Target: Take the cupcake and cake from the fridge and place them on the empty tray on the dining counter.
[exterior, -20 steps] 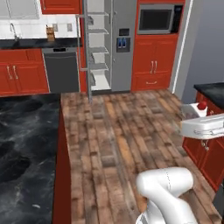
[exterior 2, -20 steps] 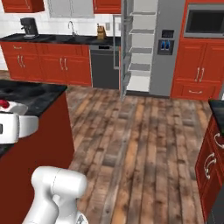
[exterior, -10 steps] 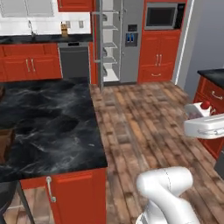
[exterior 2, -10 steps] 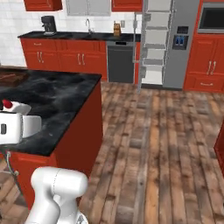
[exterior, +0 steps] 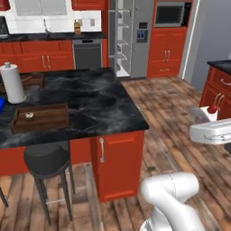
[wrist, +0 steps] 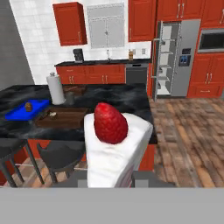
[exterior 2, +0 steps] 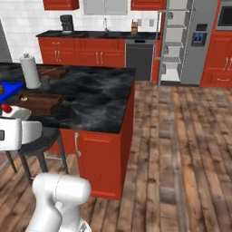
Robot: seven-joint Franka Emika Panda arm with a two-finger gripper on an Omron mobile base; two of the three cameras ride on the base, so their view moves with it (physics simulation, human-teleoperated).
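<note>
One cake (wrist: 114, 144) slice, white w/ red berry on top, is sitting pinched between the gripper (wrist: 114, 178) fingers, jaws partly closed on it, off the near side of the dining counter (exterior: 94, 106). The cupcake (exterior: 29, 115) is resting inside the wooden tray (exterior: 41, 118) on that counter, toward its stool edge. A paper towel roll (exterior: 13, 83) is standing just behind the tray. The fridge (exterior: 131, 36) is standing open well beyond the counter's far end.
</note>
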